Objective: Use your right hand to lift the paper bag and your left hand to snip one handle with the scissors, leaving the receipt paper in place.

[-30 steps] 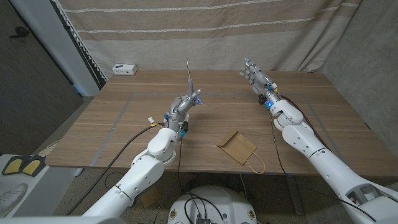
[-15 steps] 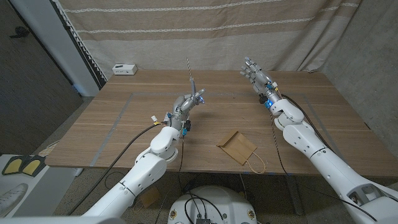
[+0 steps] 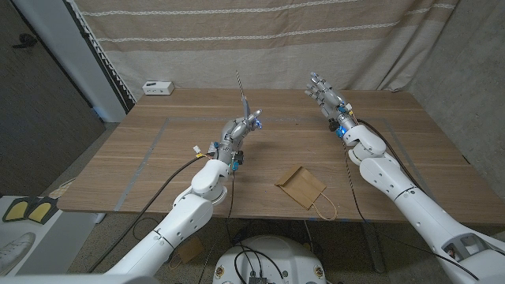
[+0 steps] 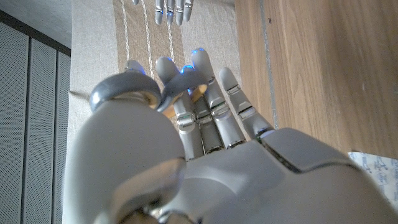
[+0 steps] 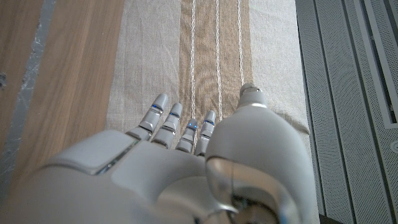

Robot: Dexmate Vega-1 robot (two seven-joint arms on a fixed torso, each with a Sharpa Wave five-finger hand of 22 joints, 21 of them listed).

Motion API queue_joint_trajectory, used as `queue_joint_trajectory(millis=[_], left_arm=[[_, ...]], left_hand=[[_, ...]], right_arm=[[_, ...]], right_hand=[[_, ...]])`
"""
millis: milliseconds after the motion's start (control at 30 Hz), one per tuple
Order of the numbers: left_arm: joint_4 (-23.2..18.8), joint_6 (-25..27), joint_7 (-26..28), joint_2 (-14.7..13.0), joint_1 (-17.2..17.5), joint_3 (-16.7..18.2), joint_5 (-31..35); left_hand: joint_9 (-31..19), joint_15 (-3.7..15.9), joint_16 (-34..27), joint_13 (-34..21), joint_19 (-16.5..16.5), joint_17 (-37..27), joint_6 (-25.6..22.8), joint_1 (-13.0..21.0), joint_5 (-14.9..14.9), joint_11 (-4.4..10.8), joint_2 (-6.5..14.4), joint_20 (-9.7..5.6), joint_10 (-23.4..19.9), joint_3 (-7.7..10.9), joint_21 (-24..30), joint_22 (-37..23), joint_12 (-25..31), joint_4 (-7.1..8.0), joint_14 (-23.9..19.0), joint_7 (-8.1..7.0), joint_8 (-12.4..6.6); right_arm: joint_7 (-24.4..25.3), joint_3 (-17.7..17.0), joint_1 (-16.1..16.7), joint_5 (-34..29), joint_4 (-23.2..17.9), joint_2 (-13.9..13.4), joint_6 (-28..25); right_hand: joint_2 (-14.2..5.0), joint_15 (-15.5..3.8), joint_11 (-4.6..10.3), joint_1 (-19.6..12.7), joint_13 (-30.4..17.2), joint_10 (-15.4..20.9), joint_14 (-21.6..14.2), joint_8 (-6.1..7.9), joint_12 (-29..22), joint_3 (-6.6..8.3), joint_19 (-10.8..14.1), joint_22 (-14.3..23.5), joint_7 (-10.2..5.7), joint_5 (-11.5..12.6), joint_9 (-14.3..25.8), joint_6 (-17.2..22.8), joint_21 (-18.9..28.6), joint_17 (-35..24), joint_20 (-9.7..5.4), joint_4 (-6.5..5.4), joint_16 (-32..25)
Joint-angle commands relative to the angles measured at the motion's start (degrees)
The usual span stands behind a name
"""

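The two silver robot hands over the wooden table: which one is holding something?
The left hand, raised over the table's middle, grips the scissors, whose thin blades point up and away. The right hand, further back, holds nothing, its fingers apart.

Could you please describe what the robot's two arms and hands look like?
Both arms have glossy white rounded shells with black cables running alongside. The left hand and right hand are silver-grey metal with jointed fingers; blue lights glow at the fingertips, and blue fittings sit at the wrists.
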State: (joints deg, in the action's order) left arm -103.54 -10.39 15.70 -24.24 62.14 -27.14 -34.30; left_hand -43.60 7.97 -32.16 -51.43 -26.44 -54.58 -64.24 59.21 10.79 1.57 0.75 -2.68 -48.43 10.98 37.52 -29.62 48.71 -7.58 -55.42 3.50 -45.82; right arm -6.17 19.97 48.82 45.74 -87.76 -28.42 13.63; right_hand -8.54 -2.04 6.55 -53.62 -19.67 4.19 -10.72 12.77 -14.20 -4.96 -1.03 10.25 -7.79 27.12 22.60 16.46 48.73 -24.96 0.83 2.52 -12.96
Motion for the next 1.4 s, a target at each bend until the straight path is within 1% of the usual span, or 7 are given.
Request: queue_joint_trajectory(millis=[33, 633, 867, 900, 1033, 1300, 1400], left_arm=[[4.76, -5.83, -9.13, 1.05, -1.04, -0.27, -4.41], [8.55, -7.16, -20.20, 2.03, -2.79, -0.66, -12.49], [7.77, -6.20, -20.68, 1.73, -2.48, -0.64, -13.61], [7.74, -6.20, -20.84, 1.75, -2.43, -0.65, -13.76], [7.86, -6.25, -21.93, 1.60, -2.48, -0.84, -13.99], [8.65, -7.19, -23.52, 1.92, -2.55, -1.17, -13.99], [9.16, -7.76, -24.37, 2.15, -2.66, -1.26, -14.06]], left_hand=[[-0.45, 5.09, 1.19, 0.43, 1.13, 0.46, 11.06, 1.20, 0.21, 10.33, 2.29, -5.58, -13.14, 0.62, 0.31, -0.18, 4.92, -0.05, -0.20, -11.42, -0.36], [-0.41, 5.16, 2.65, 0.44, 2.03, -0.57, 11.71, 0.38, 0.43, 10.31, 2.34, -5.47, -12.49, 1.79, 1.03, -0.37, 4.23, -0.23, 0.28, -11.76, 0.13], [0.52, 5.10, 6.40, -2.48, 5.12, -0.80, 13.17, -1.80, 0.79, 10.35, 2.76, -5.05, -7.01, 2.82, 0.94, -0.63, 3.39, 0.42, 4.93, -14.19, 1.58], [1.79, 5.19, 8.92, -1.85, 5.89, 0.35, 12.80, -2.69, 0.97, 10.43, 3.14, -4.56, -1.59, 3.46, 1.14, -0.68, 0.59, 0.54, 6.82, -14.08, 2.16], [6.66, 5.09, 14.84, 0.81, 7.62, 3.76, 13.23, -5.73, 1.37, 10.67, 2.73, -4.45, 4.81, 4.94, 1.34, -0.15, -5.32, 0.64, 9.97, -15.82, 5.04], [17.49, 5.04, 18.78, 4.29, 8.02, 7.01, 10.61, -7.38, 1.56, 10.74, 0.81, -4.44, 8.50, 7.68, 1.28, 1.38, -10.98, -0.28, 10.53, -15.52, 11.23], [26.73, 5.06, 20.26, 7.59, 8.39, 9.20, 11.02, -8.85, 1.68, 10.79, 0.61, -4.47, 9.66, 10.87, 1.51, 2.46, -15.10, -0.30, 11.94, -15.74, 18.26]], right_arm=[[0.71, 0.29, -0.16, -0.34, -0.40, -0.21, -0.73], [2.05, 0.41, 0.20, -0.68, -0.96, -0.42, -1.64], [2.30, 0.37, 0.35, -0.56, -1.31, -0.52, -1.94], [2.11, 0.45, 0.34, -0.78, -1.25, -0.62, -1.77], [2.29, 0.44, 0.44, -0.76, -1.41, -0.62, -1.86], [2.69, 0.30, 0.81, -0.78, -2.02, -0.76, -1.85], [2.85, 0.22, 0.97, -0.78, -2.26, -0.83, -1.86]], right_hand=[[-0.15, -4.91, 0.25, 0.15, -0.11, -0.43, 0.07, 0.32, -0.33, -0.16, 0.21, 0.19, -0.03, 0.27, -0.06, 0.28, -0.10, 0.08, 0.54, 0.51, -0.40], [-0.22, -4.82, 0.18, 0.20, -0.04, -0.44, 0.13, 0.35, -0.44, -0.14, 0.16, 0.20, 0.02, 0.29, -0.07, 0.25, -0.44, 0.31, 0.57, 0.58, -0.46], [-0.24, -4.83, 0.23, 0.18, -0.01, -0.59, 0.21, 0.39, -0.41, -0.12, 0.16, 0.21, -0.01, 0.30, -0.08, 0.31, -0.56, 0.39, 0.58, 0.61, -0.46], [-0.25, -4.79, 0.27, 0.18, -0.01, -0.59, 0.20, 0.41, -0.42, -0.11, 0.16, 0.21, -0.09, 0.30, -0.08, 0.36, -0.58, 0.41, 0.60, 0.62, -0.47], [-0.28, -4.78, 0.26, 0.19, 0.02, -0.54, 0.22, 0.40, -0.47, -0.10, 0.13, 0.21, -0.07, 0.31, -0.08, 0.30, -0.67, 0.47, 0.60, 0.63, -0.48], [-0.28, -4.74, 0.21, 0.22, 0.04, -0.57, 0.24, 0.45, -0.50, -0.10, 0.08, 0.22, -0.04, 0.31, -0.10, 0.41, -0.82, 0.56, 0.64, 0.65, -0.51], [-0.27, -4.70, 0.34, 0.24, 0.05, -0.62, 0.23, 0.45, -0.50, -0.11, 0.07, 0.22, -0.06, 0.31, -0.09, 0.38, -0.88, 0.59, 0.64, 0.66, -0.52]])
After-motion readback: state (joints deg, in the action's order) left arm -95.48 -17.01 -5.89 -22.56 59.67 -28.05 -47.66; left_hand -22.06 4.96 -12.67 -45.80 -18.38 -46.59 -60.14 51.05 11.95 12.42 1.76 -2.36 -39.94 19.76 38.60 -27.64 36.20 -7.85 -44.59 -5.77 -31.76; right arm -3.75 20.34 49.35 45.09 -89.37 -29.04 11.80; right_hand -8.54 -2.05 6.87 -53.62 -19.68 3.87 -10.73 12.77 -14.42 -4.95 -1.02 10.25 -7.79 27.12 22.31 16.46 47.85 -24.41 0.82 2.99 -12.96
